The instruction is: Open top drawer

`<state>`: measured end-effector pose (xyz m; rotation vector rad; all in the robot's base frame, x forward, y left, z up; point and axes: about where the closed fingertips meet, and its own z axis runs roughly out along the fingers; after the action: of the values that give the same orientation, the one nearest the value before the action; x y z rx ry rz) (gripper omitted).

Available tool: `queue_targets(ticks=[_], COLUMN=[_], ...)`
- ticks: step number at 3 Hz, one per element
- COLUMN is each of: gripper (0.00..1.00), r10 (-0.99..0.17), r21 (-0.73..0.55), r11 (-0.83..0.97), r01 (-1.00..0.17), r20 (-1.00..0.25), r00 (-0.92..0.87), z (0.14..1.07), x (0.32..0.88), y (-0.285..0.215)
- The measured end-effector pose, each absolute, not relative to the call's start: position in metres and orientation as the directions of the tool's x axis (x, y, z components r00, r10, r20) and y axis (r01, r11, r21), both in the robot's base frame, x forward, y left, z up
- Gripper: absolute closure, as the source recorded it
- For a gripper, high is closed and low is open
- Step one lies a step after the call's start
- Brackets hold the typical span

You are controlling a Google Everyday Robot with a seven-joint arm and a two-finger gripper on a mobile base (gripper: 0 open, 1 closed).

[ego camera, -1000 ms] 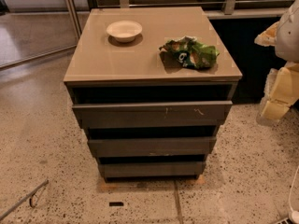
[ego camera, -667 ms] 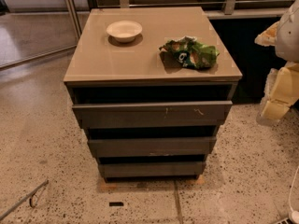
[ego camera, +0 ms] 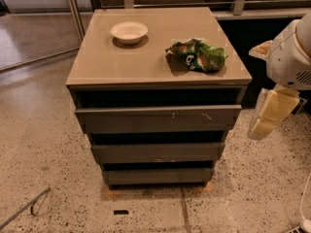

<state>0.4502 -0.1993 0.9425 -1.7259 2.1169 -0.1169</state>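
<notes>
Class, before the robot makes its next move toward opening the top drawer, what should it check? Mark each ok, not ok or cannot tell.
1. Top drawer front in full view, nothing across it: ok.
2. Pincer lined up with that front: not ok; it hangs right of the cabinet, apart.
3. Bowl and green bag back from the cabinet's front edge: ok.
4. Drawer slides freely: cannot tell.

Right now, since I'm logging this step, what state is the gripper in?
Gripper: state cannot be told; it hangs to the right of the top drawer, apart from it.
</notes>
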Motion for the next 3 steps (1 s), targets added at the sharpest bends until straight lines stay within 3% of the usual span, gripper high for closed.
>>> queue_targets(ticks=[3], gripper=[0.00], r10=[-0.966], r21=[-0.326], r11=[0.116], r01=[-0.938], r20=[-0.255], r00=[-0.030], z=[0.817], x=[0.489], y=[-0.153])
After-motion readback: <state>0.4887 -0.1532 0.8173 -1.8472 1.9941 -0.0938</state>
